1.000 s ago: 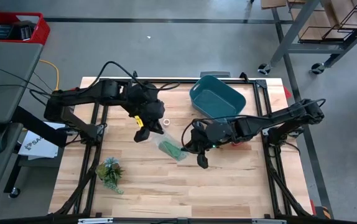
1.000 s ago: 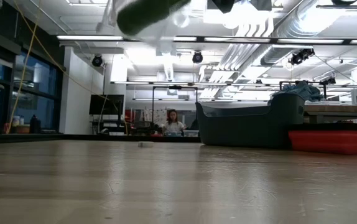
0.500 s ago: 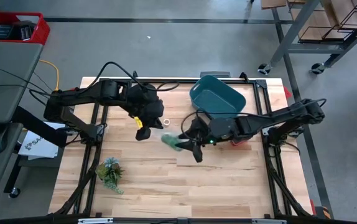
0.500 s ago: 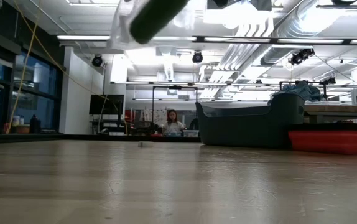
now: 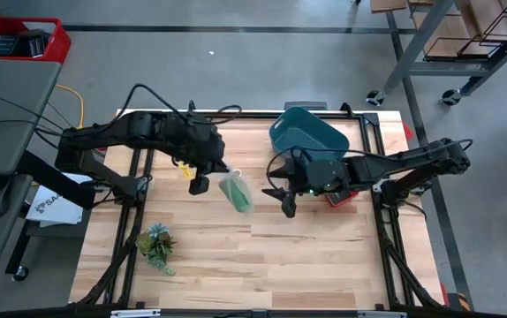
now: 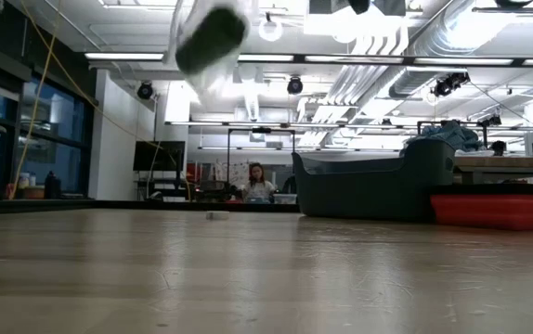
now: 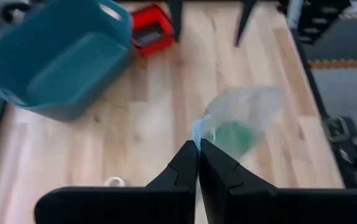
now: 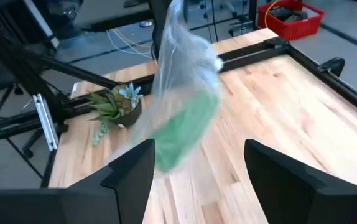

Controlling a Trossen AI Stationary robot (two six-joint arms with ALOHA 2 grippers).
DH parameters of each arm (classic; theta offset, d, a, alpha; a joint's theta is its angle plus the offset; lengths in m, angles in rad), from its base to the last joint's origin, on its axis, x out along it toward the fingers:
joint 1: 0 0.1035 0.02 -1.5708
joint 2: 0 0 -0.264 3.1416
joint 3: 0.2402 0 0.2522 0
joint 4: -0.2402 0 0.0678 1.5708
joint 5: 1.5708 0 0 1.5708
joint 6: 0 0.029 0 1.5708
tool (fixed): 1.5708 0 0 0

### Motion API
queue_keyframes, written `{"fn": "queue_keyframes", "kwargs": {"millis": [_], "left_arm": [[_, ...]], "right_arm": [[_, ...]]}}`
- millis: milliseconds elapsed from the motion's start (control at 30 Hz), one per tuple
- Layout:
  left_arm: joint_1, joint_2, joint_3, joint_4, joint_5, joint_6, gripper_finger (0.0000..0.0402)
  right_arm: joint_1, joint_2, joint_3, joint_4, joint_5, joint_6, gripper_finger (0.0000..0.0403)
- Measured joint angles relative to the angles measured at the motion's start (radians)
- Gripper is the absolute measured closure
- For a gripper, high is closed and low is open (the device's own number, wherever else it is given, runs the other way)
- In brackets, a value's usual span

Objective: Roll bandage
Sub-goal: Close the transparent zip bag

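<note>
**Bandage bagged, hanging from left pincer**

We see the green bandage inside a clear plastic bag, hanging in the air above the counter. The left pincer is pinched together on the bag's top corner. The right pincer sits just beside, fingers spread, holding nothing. We judge the load light, soft and floppy, the film slippery and swingy. Best hold: pinch the bag's loose lower end, or grip the bandage lump through the film.
</note>
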Motion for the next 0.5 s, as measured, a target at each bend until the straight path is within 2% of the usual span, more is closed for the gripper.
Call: {"fn": "queue_keyframes", "kwargs": {"millis": [300,500], "left_arm": [[-0.02,0.038,0.0,0.104,-0.148,-0.008,0.0401],[-0.042,0.092,0.0,0.166,-0.157,-0.009,0.0401]], "right_arm": [[-0.009,0.024,0.0,0.176,0.014,-0.01,0.0163],[-0.013,0.024,0.0,0.207,0.084,-0.063,0.0163]]}}
